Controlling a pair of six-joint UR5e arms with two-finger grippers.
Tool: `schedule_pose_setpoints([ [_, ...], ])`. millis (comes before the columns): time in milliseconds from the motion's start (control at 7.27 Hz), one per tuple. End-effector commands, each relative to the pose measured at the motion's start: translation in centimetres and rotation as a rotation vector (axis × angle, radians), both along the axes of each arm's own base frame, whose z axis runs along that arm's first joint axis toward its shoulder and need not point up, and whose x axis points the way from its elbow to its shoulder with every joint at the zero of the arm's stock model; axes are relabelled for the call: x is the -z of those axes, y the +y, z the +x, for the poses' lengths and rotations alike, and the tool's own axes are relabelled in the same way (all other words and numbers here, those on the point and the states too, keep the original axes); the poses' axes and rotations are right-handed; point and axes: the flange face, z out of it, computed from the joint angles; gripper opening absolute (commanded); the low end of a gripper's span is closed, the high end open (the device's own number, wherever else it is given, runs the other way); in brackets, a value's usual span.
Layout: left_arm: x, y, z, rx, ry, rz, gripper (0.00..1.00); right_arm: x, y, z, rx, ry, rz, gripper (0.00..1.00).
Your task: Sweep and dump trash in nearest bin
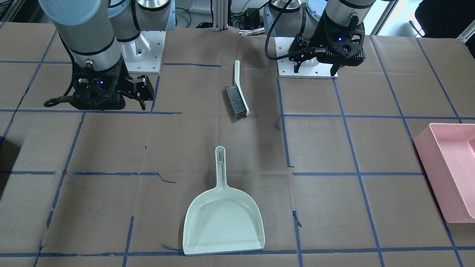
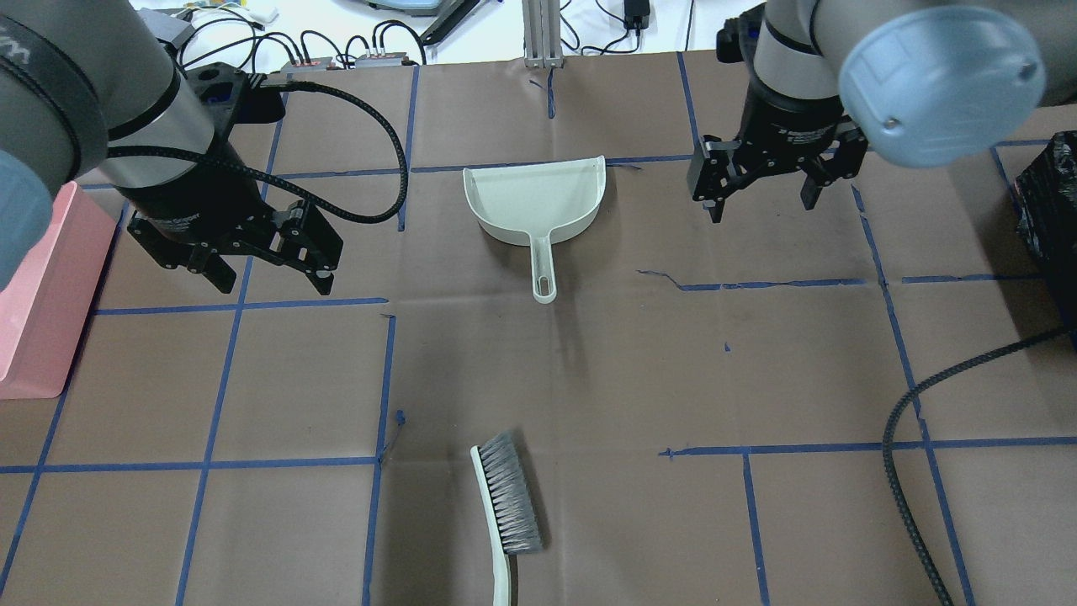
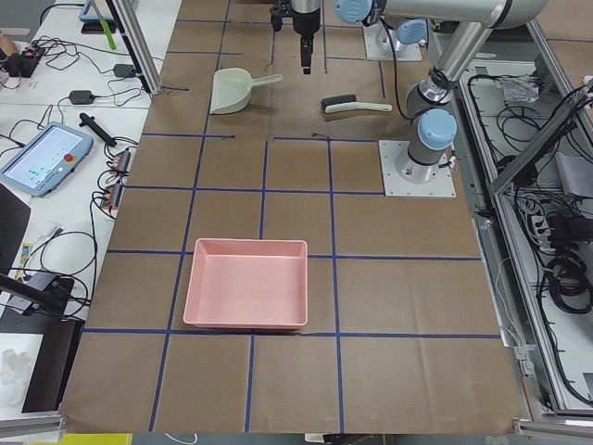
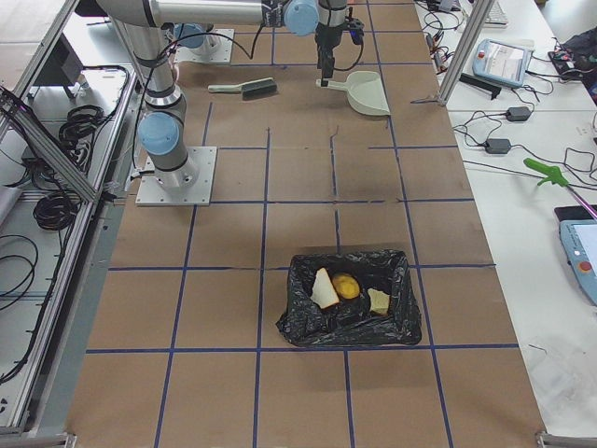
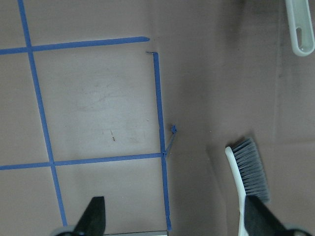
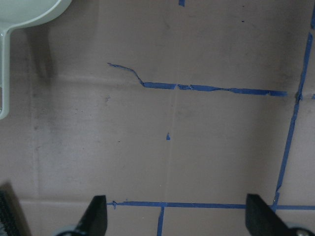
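A yellow lump [image 4: 346,287] and what look like two bread pieces [image 4: 324,289] lie in the black bin [image 4: 300,327]. The left tool [image 2: 275,284] and the right tool [image 2: 764,209] hang over the desk [image 2: 589,379], spread wide, holding nothing. The brush [image 2: 509,497] and the dustpan [image 2: 538,198] lie on the desk, well apart.

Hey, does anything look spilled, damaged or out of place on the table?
Nothing spilled: the potato-like lump and both bread pieces lie inside the black-lined bin. Only the blue tape is torn and lifting near the dustpan.
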Motion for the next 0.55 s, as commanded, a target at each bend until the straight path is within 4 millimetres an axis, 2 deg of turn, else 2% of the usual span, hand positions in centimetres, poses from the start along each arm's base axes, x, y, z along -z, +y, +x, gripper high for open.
schedule_pose_setpoints([
  [0, 0.1, -0.1, -0.1, -0.012, 0.0, 0.003, 1.0, -2.3, 1.9, -2.1, 0.025, -0.003, -0.042, 1.0],
  [138, 0.3, -0.2, -0.1, -0.026, -0.001, 0.006, 1.0, -3.3, 3.2, -1.8, 0.021, -0.01, -0.065, 1.0],
  [275, 0.8, -0.2, -0.1, -0.031, 0.0, 0.017, 1.0, -3.2, 4.4, -2.0, 0.025, -0.016, -0.074, 1.0],
  [413, 0.9, 0.0, -0.1, -0.038, -0.001, 0.02, 1.0, -2.2, 4.8, -2.1, 0.029, -0.019, -0.065, 1.0],
])
